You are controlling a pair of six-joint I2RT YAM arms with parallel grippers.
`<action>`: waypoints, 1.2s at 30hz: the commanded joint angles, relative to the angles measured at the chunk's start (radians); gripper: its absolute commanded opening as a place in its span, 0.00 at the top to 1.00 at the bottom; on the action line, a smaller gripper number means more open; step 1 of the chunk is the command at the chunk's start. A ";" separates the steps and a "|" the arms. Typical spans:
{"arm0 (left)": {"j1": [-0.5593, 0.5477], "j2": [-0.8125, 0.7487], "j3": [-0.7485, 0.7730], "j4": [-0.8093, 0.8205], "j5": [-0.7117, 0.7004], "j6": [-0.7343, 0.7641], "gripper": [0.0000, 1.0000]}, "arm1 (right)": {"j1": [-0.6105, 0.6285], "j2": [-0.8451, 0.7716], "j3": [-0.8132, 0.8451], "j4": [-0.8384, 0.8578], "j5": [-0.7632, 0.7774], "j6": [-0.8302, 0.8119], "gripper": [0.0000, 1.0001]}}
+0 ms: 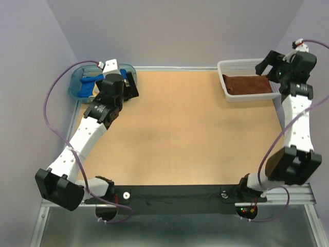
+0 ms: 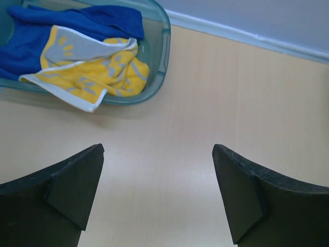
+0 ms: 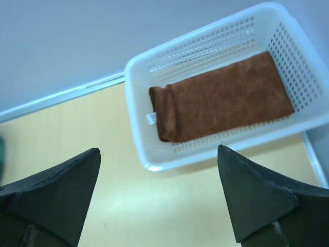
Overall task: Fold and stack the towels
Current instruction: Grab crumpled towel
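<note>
Plainly, the left gripper [image 2: 157,170] has its two dark fingers [image 2: 67,195] spread wide apart, with nothing held between them and only the bare bench [image 2: 205,92] showing in the gap. It is held high over the far left part of the bench, just beside a teal tub [image 2: 163,46] that stands at the far left corner. In that tub lie two loose, unfolded towels. The yellow towel [image 2: 97,72], patterned in white and grey, is crumpled on top, and one corner hangs out over the tub's rim toward the bench. The blue towel [image 2: 77,20] is bunched beneath and behind it. The right gripper [image 3: 159,159] likewise has its fingers [image 3: 56,195] opened wide and grips nothing. It is raised over the far right corner of the bench, by the right end of a white basket [image 3: 139,92] that stands in that corner. The brown towel [image 3: 221,98] lies folded flat on the basket's floor and covers most of it. A small white tag [image 3: 151,119] sticks out at its rolled left end. The two grippers are well apart, and the middle of the bench lies between them.
</note>
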 commanded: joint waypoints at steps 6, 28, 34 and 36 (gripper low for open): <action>0.179 0.154 0.222 -0.035 -0.085 -0.029 0.01 | 0.044 -0.361 -0.380 0.076 0.068 0.258 0.00; 0.478 1.075 0.925 -0.308 0.072 -0.091 0.08 | 0.360 -0.594 -0.670 0.318 0.265 0.052 0.00; 0.480 1.101 0.836 -0.288 0.113 -0.094 0.14 | 0.374 -0.629 -0.694 0.332 0.292 0.035 0.00; 0.478 1.115 0.835 -0.297 0.116 -0.097 0.20 | 0.376 -0.636 -0.699 0.337 0.294 0.033 0.00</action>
